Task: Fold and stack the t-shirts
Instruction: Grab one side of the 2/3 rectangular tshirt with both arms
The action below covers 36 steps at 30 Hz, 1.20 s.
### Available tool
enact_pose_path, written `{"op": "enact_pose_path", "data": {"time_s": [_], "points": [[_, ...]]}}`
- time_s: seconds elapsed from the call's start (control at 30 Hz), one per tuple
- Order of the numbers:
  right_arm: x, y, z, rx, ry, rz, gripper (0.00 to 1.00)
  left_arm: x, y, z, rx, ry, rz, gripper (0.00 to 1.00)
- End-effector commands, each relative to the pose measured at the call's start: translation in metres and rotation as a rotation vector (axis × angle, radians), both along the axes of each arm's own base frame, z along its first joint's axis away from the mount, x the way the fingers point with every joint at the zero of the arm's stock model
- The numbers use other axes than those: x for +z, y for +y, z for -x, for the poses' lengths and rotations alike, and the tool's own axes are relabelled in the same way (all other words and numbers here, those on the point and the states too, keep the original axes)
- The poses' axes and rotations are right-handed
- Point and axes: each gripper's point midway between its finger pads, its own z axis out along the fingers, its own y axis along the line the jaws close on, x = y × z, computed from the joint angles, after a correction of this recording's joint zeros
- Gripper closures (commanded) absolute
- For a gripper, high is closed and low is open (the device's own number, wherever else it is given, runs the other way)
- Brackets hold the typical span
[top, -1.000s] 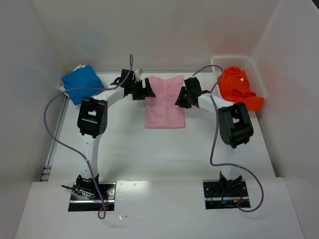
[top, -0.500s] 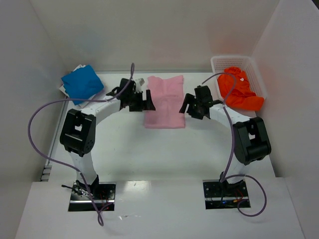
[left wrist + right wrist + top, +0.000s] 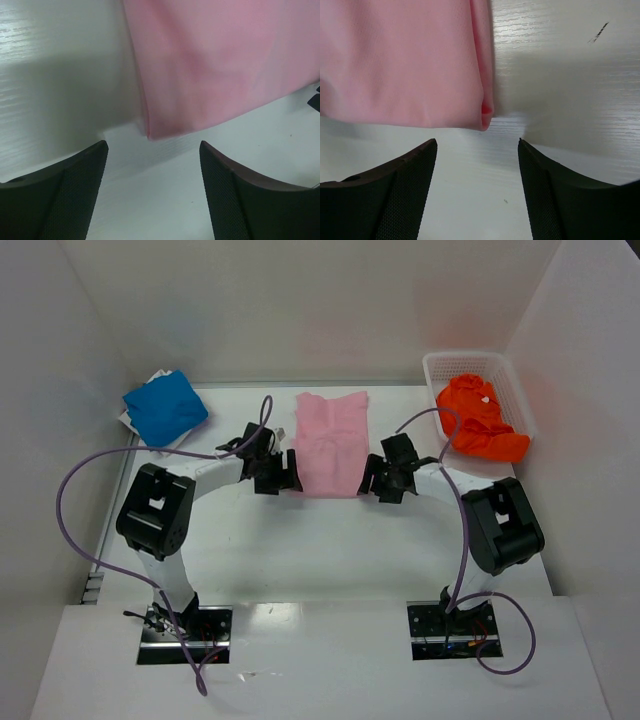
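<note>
Top external shows a folded blue t-shirt [image 3: 165, 407] far left. Left gripper [image 3: 286, 474] gapes wide and empty beside the pink t-shirt [image 3: 330, 445], a soft, limp knit rectangle lying flat between both arms. Its doubled near corners look the best hold. Right gripper [image 3: 378, 478] is likewise spread and empty. A crumpled orange t-shirt [image 3: 475, 420] fills the white mesh basket [image 3: 465, 357].

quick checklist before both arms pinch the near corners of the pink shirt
1. Left gripper open, corner of the pink shirt centred ahead of it: ok
2. Right gripper open, its corner centred too: ok
3. Shirt sides folded in, cloth lying flat: ok
4. Finger height above the table: cannot tell
5. Blue shirt and orange shirt clear of both arms: ok
</note>
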Motion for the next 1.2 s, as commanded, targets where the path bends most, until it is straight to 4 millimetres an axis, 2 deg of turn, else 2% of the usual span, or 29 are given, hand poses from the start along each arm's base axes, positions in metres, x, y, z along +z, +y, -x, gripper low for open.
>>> {"op": "enact_pose_path", "data": {"time_s": [0.0,0.1,0.13,0.27,0.33,0.37,0.4,0.53,0.63,0.77,0.8,0.9,1.03,1.1,1.17], "points": [[0.011,0.004,-0.015,-0.034,-0.062,-0.011,0.29,0.003,-0.003,-0.004,0.019,-0.017,0.023,0.19],[0.017,0.002,-0.023,-0.05,-0.089,0.002,0.34,-0.004,-0.005,-0.004,0.013,0.002,0.025,0.26],[0.012,-0.001,-0.024,-0.057,-0.082,0.017,0.34,-0.007,-0.006,-0.003,0.008,0.013,0.029,0.27],[0.013,0.0,-0.032,-0.065,-0.091,0.025,0.4,-0.01,-0.01,-0.007,0.002,0.008,0.04,0.27],[0.003,0.0,-0.032,-0.064,-0.071,0.033,0.42,-0.01,-0.012,-0.009,-0.003,0.011,0.047,0.27],[0.007,0.003,-0.036,-0.059,-0.085,0.019,0.43,-0.014,-0.012,-0.008,-0.003,0.019,0.044,0.27],[0.002,0.003,-0.035,-0.059,-0.073,0.024,0.43,-0.016,-0.012,-0.009,-0.003,0.019,0.044,0.27],[0.003,0.006,-0.042,-0.067,-0.08,0.015,0.5,-0.018,-0.014,-0.009,0.0,0.027,0.055,0.32],[0.003,0.006,-0.042,-0.067,-0.08,0.015,0.55,-0.019,-0.016,-0.01,0.002,0.035,0.065,0.39],[0.001,0.007,-0.043,-0.074,-0.078,0.011,0.69,-0.023,-0.017,-0.008,-0.003,0.048,0.068,0.54],[-0.004,0.006,-0.042,-0.074,-0.068,0.015,0.76,-0.02,-0.018,-0.011,-0.003,0.04,0.071,0.61],[0.0,0.01,-0.044,-0.076,-0.07,-0.004,0.87,-0.024,-0.018,-0.008,-0.007,0.061,0.071,0.72],[-0.002,0.008,-0.038,-0.085,-0.059,-0.006,1.0,-0.02,-0.02,-0.007,-0.013,0.056,0.081,0.93],[-0.002,0.007,-0.036,-0.085,-0.059,-0.006,1.0,-0.015,-0.019,-0.006,-0.013,0.047,0.085,1.0],[0.003,0.007,-0.03,-0.089,-0.063,-0.022,1.0,-0.014,-0.021,-0.001,-0.022,0.048,0.085,1.0]]}}
